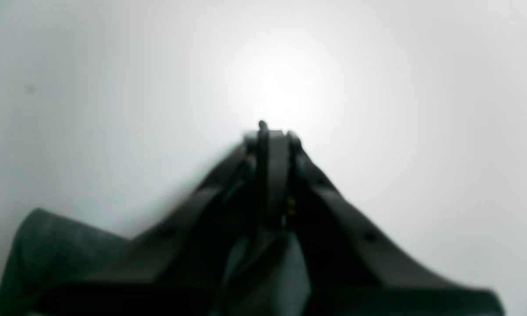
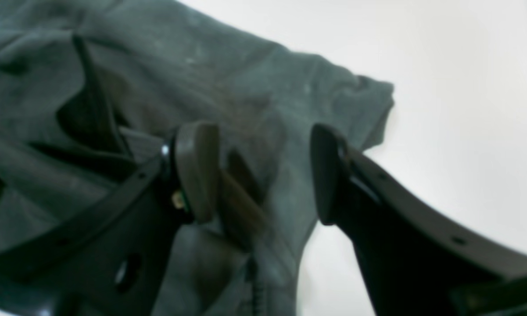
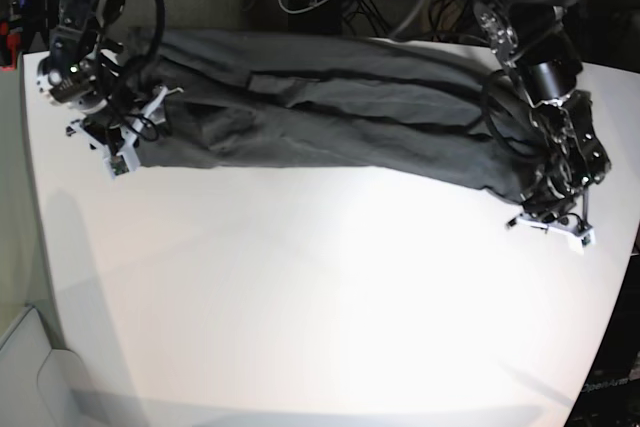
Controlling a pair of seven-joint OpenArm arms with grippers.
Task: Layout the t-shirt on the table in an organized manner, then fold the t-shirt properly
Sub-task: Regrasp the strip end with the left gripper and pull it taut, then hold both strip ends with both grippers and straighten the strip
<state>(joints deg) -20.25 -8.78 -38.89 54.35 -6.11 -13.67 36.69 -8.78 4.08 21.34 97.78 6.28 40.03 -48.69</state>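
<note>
The t-shirt (image 3: 330, 117) lies bunched in a long roll across the far side of the counter (image 3: 300, 307). At its left end the right tool (image 2: 263, 171) hovers spread wide over a sleeve, gripping nothing; closing there could catch several layers. At the right end the left tool (image 1: 270, 140) is clamped, apparently on cloth; a thin pinch could slip when pulled.

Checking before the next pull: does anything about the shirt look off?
Yes. The t-shirt is not laid flat; it lies bunched in a long creased band across the far side of the table, stretched between the two arms.
</note>
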